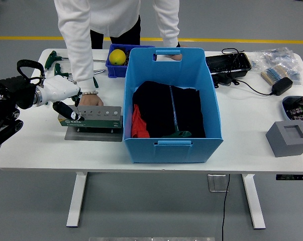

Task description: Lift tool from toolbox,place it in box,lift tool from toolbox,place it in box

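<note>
The white bench [51, 150] carries a big blue box [172, 108] at its middle, dark cloth with a bit of red lying in its bottom. Just left of the box, nearly touching its wall, sits the toolbox [93, 122]: a grey drilled rack on a flat base plate. A person at the far side steadies things, one hand [89, 100] pressed on the bench right behind the rack, the other gripping the box's far rim.

The robot's left hand [58, 90], white-shelled, is closed round a black-handled tool [68, 111] at the rack's left end; the tool slants down toward the rack, and whether its tip has cleared the hole cannot be told. The right hand is out of view.

To do this well, I judge the pull should go straight up along the tool's axis until it is free, then swing right, high over the box's near-left rim, keeping clear of the person's wrist.
</note>
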Motion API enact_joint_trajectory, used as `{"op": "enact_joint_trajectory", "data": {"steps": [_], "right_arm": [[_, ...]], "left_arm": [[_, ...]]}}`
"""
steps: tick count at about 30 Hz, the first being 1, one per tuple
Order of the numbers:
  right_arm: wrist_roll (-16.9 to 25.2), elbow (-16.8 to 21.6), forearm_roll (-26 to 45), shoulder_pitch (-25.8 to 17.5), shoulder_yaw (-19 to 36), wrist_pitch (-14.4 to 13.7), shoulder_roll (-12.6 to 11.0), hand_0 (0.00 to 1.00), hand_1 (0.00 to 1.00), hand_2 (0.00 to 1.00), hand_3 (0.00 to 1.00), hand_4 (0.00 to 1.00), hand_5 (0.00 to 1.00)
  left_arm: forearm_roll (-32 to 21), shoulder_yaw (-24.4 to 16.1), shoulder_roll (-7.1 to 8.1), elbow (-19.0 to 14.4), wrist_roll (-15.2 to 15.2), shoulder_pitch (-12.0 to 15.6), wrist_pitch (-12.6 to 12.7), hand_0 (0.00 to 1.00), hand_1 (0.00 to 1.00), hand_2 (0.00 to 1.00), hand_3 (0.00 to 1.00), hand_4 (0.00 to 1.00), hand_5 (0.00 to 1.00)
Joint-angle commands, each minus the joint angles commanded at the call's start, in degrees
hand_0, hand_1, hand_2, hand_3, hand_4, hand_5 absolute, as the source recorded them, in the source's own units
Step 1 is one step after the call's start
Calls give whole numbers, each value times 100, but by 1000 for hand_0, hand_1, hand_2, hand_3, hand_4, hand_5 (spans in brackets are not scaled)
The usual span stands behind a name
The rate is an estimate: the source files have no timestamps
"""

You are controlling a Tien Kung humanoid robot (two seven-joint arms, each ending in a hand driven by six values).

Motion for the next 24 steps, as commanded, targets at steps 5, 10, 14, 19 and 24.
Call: {"op": "enact_joint_trajectory", "data": {"steps": [5,10,14,19,24], "right_arm": [[-5,0,-19,5,14,-4,-1,722,721,786,634,883,753],[-2,-4,-5,0,17,-11,7,722,721,786,635,882,752],[-7,-4,-17,2,23,-14,8,722,721,786,635,882,752],[-9,-2,-31,5,32,-16,6,722,721,785,633,882,752],[-10,-4,-30,3,34,-20,10,720,721,785,635,881,751]], "left_arm": [[-31,23,-11,44,7,-31,-2,879,570,478,384,910,718],[-74,39,-15,84,-14,-37,22,863,480,391,346,913,727],[-111,52,-21,119,-51,-19,63,863,480,391,346,913,727],[-147,86,-16,151,-101,-20,128,837,381,313,309,912,731],[-177,107,-15,165,-150,-26,180,764,315,270,254,908,736]]}}
